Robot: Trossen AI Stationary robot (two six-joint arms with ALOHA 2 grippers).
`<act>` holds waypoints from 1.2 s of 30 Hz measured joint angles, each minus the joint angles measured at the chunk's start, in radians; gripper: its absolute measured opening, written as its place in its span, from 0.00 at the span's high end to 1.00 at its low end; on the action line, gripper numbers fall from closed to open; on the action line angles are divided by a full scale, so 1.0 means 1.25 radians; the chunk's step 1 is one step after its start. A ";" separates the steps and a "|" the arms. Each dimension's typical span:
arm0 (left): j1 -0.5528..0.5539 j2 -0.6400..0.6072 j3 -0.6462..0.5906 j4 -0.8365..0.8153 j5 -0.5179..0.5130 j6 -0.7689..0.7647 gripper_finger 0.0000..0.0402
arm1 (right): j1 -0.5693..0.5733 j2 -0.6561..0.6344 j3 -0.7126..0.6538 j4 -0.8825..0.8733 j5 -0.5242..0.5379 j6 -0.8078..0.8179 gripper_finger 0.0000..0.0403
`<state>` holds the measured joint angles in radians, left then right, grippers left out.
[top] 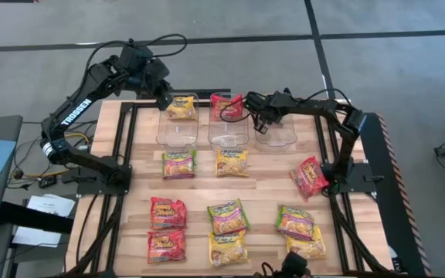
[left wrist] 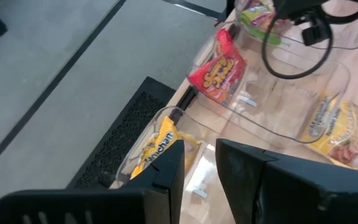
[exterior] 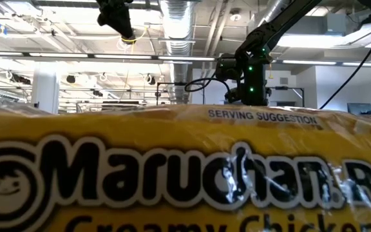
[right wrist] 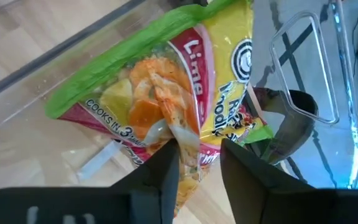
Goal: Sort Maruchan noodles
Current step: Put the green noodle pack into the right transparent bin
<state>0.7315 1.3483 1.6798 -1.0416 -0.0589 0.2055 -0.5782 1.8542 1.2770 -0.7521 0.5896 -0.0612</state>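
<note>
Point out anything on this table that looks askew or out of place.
One red packet lies tilted at the right edge of the table, off the rough rows of the others. In the middle bin, a red packet leans against the wall rather than lying flat.

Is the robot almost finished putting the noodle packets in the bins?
Not nearly. One crinkly yellow plastic packet lies in the left clear plastic bin, one red packet in the middle bin. The right hand grips a green-edged packet at the right bin. The left hand hovers open over the left bin. Nine more packets wait on the wooden table.
</note>
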 joint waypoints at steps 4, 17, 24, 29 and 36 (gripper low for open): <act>0.000 0.000 0.000 0.000 -0.014 0.000 0.80 | 0.001 0.000 0.038 -0.047 -0.031 0.012 0.61; 0.001 0.000 0.000 0.000 -0.014 0.014 0.80 | -0.063 -0.003 0.209 -0.200 -0.314 0.089 0.60; 0.001 0.000 0.000 0.000 -0.014 0.014 0.80 | -0.186 -0.001 0.204 -0.229 -0.559 0.261 0.60; 0.001 0.000 0.000 0.000 -0.014 0.012 0.80 | -0.240 -0.001 0.204 -0.229 -0.596 0.320 0.60; 0.001 0.000 0.000 0.000 -0.014 0.012 0.80 | -0.247 0.037 0.203 -0.213 -0.585 0.318 0.60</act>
<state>0.7326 1.3483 1.6798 -1.0416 -0.0761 0.2203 -0.8869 1.9007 1.5307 -1.0188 -0.1410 0.3363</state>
